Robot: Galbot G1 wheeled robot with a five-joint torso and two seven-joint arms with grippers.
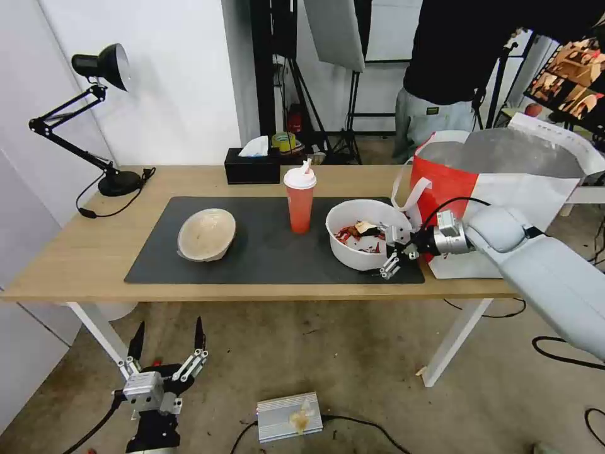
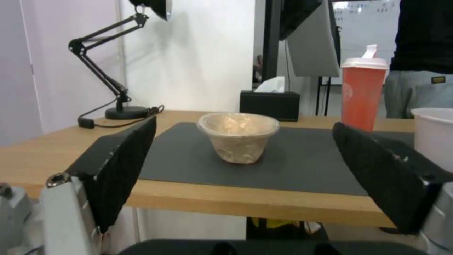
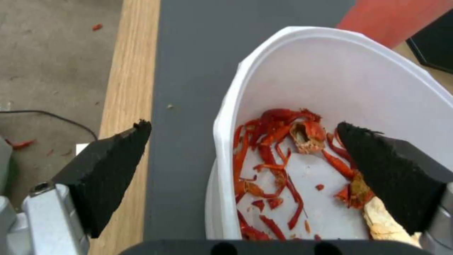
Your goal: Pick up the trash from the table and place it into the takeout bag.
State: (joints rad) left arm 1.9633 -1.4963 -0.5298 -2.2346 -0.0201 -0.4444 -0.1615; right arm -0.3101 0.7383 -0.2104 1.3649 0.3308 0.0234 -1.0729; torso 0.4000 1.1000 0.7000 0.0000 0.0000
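On the dark grey mat (image 1: 265, 255) of the light-wood table (image 1: 63, 252) stand three pieces of trash. A beige pulp bowl (image 1: 206, 234) (image 2: 238, 136) is at the left and a red cup (image 1: 300, 200) (image 2: 362, 95) with white lid and straw is in the middle. A white plastic bowl (image 1: 356, 252) (image 3: 354, 78) with red food scraps is at the right. My right gripper (image 1: 391, 254) (image 3: 243, 125) is open, one finger inside the white bowl and one outside its rim. The takeout bag (image 1: 529, 195) stands open just right of it. My left gripper (image 1: 169, 323) (image 2: 244, 124) is held open in front of the table's front left, a little higher than its top.
A black desk lamp (image 1: 101, 69) and a black tissue box (image 1: 252, 167) stand along the table's back edge. A person stands behind the bag among tripods. On the floor lie a metal box (image 1: 288, 416) and cables.
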